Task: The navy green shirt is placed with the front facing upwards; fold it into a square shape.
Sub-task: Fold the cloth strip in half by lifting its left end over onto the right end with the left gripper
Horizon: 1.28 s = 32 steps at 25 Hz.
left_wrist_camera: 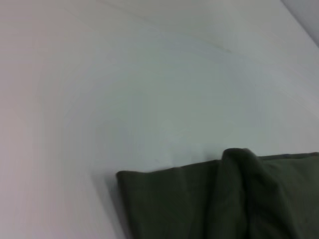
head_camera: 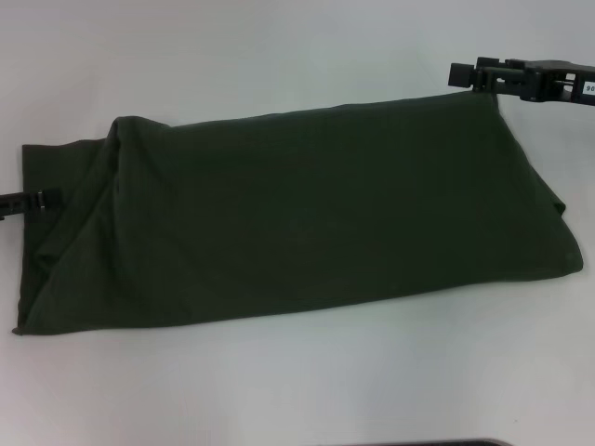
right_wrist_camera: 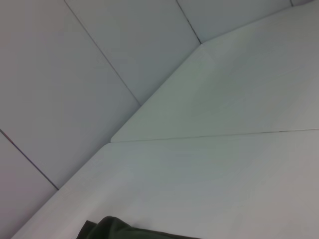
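The navy green shirt (head_camera: 297,214) lies as a long dark olive band across the white table, folded over itself, with loose diagonal folds at its left end. No lettering shows on the shirt. My right gripper (head_camera: 476,76) is at the shirt's far right corner, open above the cloth there. My left gripper (head_camera: 42,198) rests at the shirt's left edge, about halfway along that edge. In the left wrist view, the shirt (left_wrist_camera: 224,199) shows a raised fold beside a flat edge. A small bunch of the shirt (right_wrist_camera: 114,228) shows in the right wrist view.
The white table (head_camera: 297,381) spreads in front of and behind the shirt. A seam in the table top (right_wrist_camera: 209,135) and wall panels show in the right wrist view. A dark edge (head_camera: 418,443) sits at the bottom of the head view.
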Each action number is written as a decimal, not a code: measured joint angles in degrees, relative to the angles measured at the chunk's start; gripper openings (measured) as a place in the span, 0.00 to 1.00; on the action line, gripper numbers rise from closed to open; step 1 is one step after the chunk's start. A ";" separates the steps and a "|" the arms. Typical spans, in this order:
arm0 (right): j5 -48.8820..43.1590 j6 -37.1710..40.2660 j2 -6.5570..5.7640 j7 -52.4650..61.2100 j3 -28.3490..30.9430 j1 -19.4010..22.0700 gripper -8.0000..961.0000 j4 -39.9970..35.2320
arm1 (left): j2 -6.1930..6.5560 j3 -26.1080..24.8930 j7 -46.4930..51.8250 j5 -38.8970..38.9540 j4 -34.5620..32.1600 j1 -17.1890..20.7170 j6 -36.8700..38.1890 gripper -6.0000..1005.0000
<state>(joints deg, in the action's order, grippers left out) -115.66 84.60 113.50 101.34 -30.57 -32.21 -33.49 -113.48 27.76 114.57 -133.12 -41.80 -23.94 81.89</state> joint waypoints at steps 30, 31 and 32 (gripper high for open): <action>0.00 -0.73 0.05 0.00 -0.02 0.23 0.94 0.10 | 0.34 1.89 0.67 -1.98 1.99 -1.13 -2.38 0.88; 0.00 -0.75 0.04 0.00 -0.02 0.25 0.94 0.09 | 0.38 2.05 0.69 -2.01 1.99 -1.18 -2.11 0.88; 0.00 -0.76 0.04 0.00 -0.02 0.27 0.94 0.09 | 0.42 2.22 0.71 -2.11 1.99 -1.24 -1.83 0.88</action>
<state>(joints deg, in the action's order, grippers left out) -115.66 83.84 113.55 101.34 -30.59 -31.94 -33.40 -113.06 29.99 115.28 -135.23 -39.81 -25.18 80.06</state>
